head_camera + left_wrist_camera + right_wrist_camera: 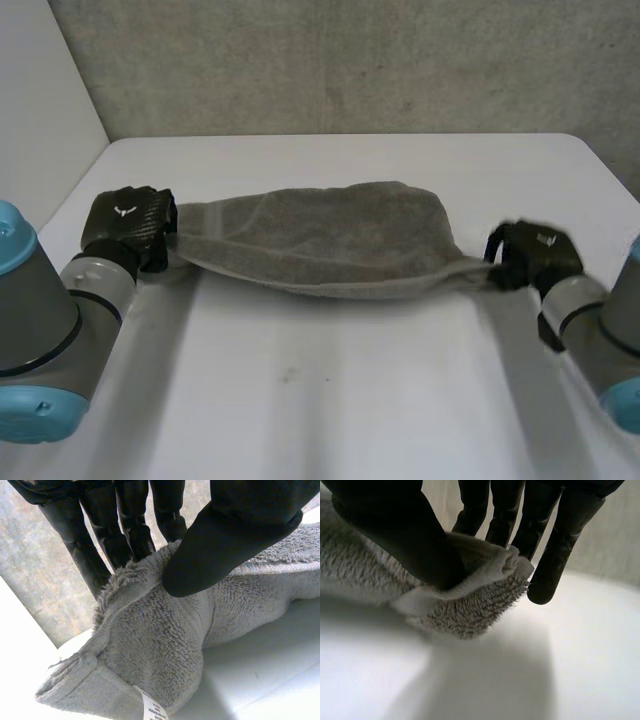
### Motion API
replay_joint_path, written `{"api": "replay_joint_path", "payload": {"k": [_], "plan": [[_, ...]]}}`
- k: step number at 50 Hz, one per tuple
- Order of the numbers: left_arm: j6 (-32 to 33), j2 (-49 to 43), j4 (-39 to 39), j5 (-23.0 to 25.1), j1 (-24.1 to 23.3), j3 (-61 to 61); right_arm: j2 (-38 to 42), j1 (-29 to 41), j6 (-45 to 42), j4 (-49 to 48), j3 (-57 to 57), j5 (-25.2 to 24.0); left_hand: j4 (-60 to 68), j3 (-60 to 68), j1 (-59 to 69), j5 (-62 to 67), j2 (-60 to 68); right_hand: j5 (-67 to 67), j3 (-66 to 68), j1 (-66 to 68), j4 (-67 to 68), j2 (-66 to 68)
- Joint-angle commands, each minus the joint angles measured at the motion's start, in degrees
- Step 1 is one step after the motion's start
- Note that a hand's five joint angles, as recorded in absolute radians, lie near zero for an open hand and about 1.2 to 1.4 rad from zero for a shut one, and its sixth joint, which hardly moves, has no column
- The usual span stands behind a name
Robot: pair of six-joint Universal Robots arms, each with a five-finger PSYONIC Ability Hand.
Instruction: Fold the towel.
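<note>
- The white bench [330, 380] carries nothing but the towel. A rough grey concrete wall [350, 60] closes off its far side, and a plain white panel [40, 90] stands at the left.
- Nothing lies between the hands or in front of the cloth. The two grey arms with light-blue caps come in at the near corners, one on each side.
- The grey terry towel [320, 240] is strung across the middle of the bench, and its long axis runs left to right from one hand to the other.
- It is bunched narrow at both ends and wider in the middle. The near edge is pulled into a shallow curve that bows toward the robot.
- The left hand [128, 225] has the towel's left end. Its thumb [225, 545] presses the bunched cloth against the straight fingers [100, 535], a firm pinch.
- A small white label [155, 710] hangs from the hem below that grip.
- The right hand [535, 255] has the right end, with the folded corner nipped between its thumb and fingers in the same manner.
- Both gripped ends sit up off the bench, with shadow beneath them. I cannot tell whether the middle touches the surface.
</note>
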Motion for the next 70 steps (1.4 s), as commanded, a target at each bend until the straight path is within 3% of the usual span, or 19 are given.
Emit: {"api": "replay_joint_path", "payload": {"k": [1, 7, 13, 17, 22, 27, 30, 32, 38, 40, 41, 43, 44, 48, 51, 57, 59, 62, 70], "plan": [[0.4, 5.0, -3.4, 0.1, -0.3, 1.0, -12.1, 0.8, -9.7, 2.2, -4.3, -5.0, 10.3, 10.4, 12.0, 10.8, 10.2, 13.8, 12.5, 2.2, 11.7, 12.2], [0.9, 11.5, -12.1, 0.4, -0.1, 5.4, -19.7, 0.9, -25.1, 17.2, -13.1, -7.1, 10.3, 10.4, 12.0, 10.8, 10.2, 13.8, 12.5, 2.2, 11.7, 12.2], [2.8, 14.4, -23.0, 0.4, 0.1, 13.7, -19.9, 0.9, -38.7, 32.0, -24.8, -4.4, 10.3, 10.4, 12.0, 10.8, 10.2, 13.8, 12.5, 2.2, 11.7, 12.2], [4.6, 14.0, -26.4, 0.4, 0.3, 17.0, -19.4, 1.2, -41.1, 34.0, -28.0, -2.1, 10.3, 10.4, 12.0, 10.8, 10.2, 13.8, 12.5, 2.2, 11.7, 12.2], [7.4, 10.2, -28.0, 0.4, 0.3, 18.5, -13.5, 3.9, -42.4, 39.1, -29.8, -1.5, 10.3, 10.4, 12.0, 10.8, 10.2, 13.8, 12.5, 2.2, 11.7, 12.2], [11.6, 0.2, -28.5, 0.3, 0.4, 20.0, -0.4, 5.4, -47.2, 45.1, -34.1, -1.1, 10.3, 10.4, 12.0, 10.8, 10.2, 13.8, 12.5, 2.2, 11.7, 12.2], [13.3, -7.0, -28.3, -0.1, 0.4, 23.1, 2.9, 5.4, -47.6, 44.9, -35.9, -1.3, 10.3, 10.4, 12.0, 10.8, 10.2, 13.8, 12.5, 2.2, 11.7, 12.2], [13.4, -13.9, -28.3, 0.0, 0.4, 28.9, 8.8, 5.4, -46.9, 44.2, -41.2, -0.4, 10.3, 10.4, 12.0, 10.8, 10.2, 13.8, 12.5, 2.2, 11.7, 12.2], [13.2, -20.2, -27.6, 0.1, 0.4, 41.0, 13.5, 5.5, -42.2, 36.6, -50.0, 1.6, 10.3, 10.4, 12.0, 10.8, 10.2, 13.8, 12.5, 2.2, 11.7, 12.2], [12.6, -22.0, -25.0, -0.1, 0.3, 51.3, 13.3, 5.4, -37.0, 26.2, -53.1, 1.7, 10.3, 10.4, 12.0, 10.8, 10.2, 13.8, 12.5, 2.2, 11.7, 12.2], [12.6, -22.0, -25.0, -0.1, 0.3, 51.4, 13.3, 5.4, -37.0, 26.2, -53.2, 1.7, 10.3, 10.4, 12.0, 10.8, 10.2, 13.8, 12.5, 2.2, 11.7, 12.2], [10.3, -22.2, -20.4, -0.1, 0.2, 60.9, 11.0, 5.2, -32.8, 13.5, -54.1, 2.1, 10.3, 10.4, 12.0, 10.8, 10.2, 13.8, 12.5, 2.2, 11.7, 12.2], [10.3, -22.2, -20.4, -0.1, 0.2, 61.0, 11.0, 5.2, -32.8, 13.4, -54.1, 2.1, 10.3, 10.4, 12.0, 10.8, 10.2, 13.8, 12.5, 2.2, 11.7, 12.2], [3.5, -20.9, -13.0, -0.4, 0.2, 68.9, 4.2, 4.9, -28.1, -2.1, -51.3, 2.9, 10.3, 10.4, 12.0, 10.8, 10.2, 13.8, 12.5, 2.2, 11.7, 12.2], [-0.5, -18.3, -11.7, -0.5, 0.3, 68.8, 0.4, 4.8, -25.0, -7.7, -47.2, 2.0, 10.3, 10.4, 12.0, 10.8, 10.2, 13.8, 12.5, 2.2, 11.7, 12.2], [-4.4, -14.8, -15.9, -0.5, 0.6, 60.4, -3.0, 4.4, -23.1, -6.1, -40.5, -3.6, 10.3, 10.4, 12.0, 10.8, 10.2, 13.8, 12.5, 2.2, 11.7, 12.2], [-4.8, -12.5, -17.9, 0.0, 1.5, 51.3, -3.2, 3.1, -23.0, -0.7, -35.8, -9.3, 10.3, 10.4, 12.0, 10.8, 10.2, 13.8, 12.5, 2.2, 11.7, 12.2], [-4.7, -10.9, -18.0, 0.4, 1.9, 41.2, -2.5, 1.9, -23.6, 6.5, -31.7, -12.4, 10.3, 10.4, 12.0, 10.8, 10.2, 13.8, 12.5, 2.2, 11.7, 12.2], [-4.5, -10.2, -17.7, 0.4, 1.4, 23.0, 1.4, 1.4, -24.9, 15.5, -21.5, -12.8, 10.3, 10.4, 12.0, 10.8, 10.2, 13.2, 11.8, 1.6, 11.1, 11.6]]}}
